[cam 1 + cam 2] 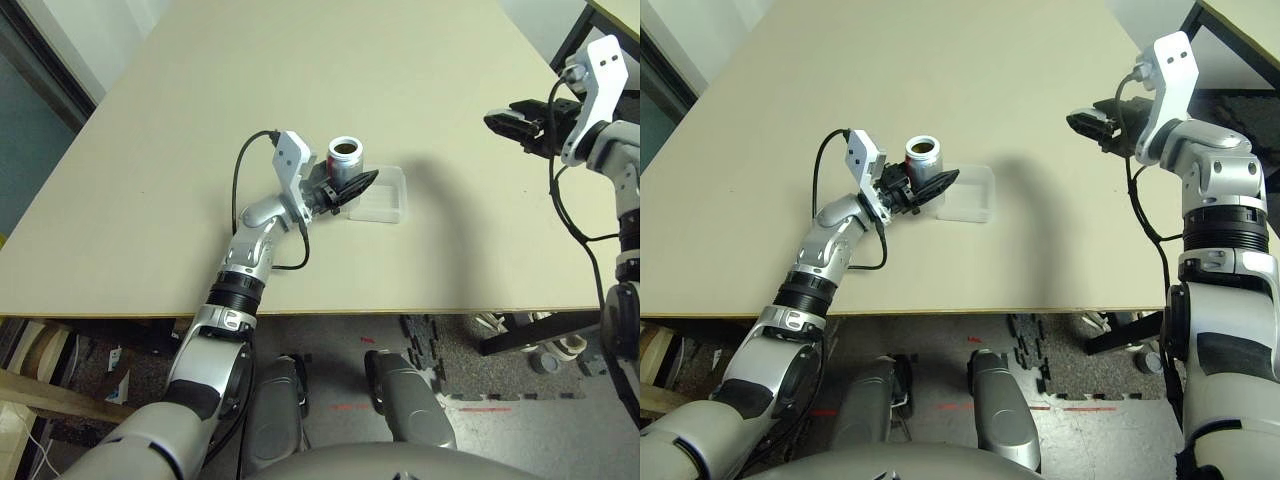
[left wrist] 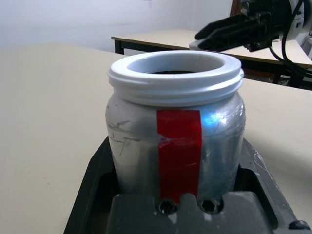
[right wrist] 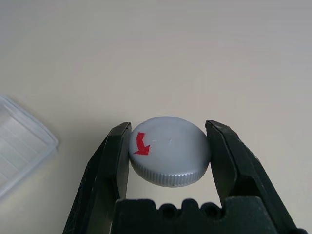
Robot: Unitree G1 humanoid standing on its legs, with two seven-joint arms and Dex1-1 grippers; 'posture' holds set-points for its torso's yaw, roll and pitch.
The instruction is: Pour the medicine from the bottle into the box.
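Two grips are loaded at once, and each carries its own risk. The left gripper (image 1: 352, 188) pinches the small silver-grey bottle with the red strip and white threaded neck (image 1: 345, 160) low on its body, so when the bottle is tipped it may swivel or slide between the smooth black fingers, and the contents may land on the pale beige table (image 1: 200, 150) instead of in the tray. The bottle stands upright with its mouth open; the medicine inside cannot be made out, only a dark interior. The shallow clear plastic box with rounded corners (image 1: 385, 200) lies just beyond the left fingertips, touching or nearly touching them on the bottle's far side, so a careless tilt could also nudge the light tray away. I judge the pour not yet begun, since the tray looks empty.

The right gripper (image 1: 1092, 124) hangs well off to the right of the bottle, above the table. Its fingers (image 3: 109, 161) are closed on the round grey cap with a red arrow mark (image 3: 168, 151), gripping it by the ribbed rim on two opposite sides. That hold is narrow; a jolt could let the cap drop and roll off. From the right wrist view a corner of the clear box shows beside and beyond the cap, apart from it.

Both claws are pressed onto what they carry, neither spread.
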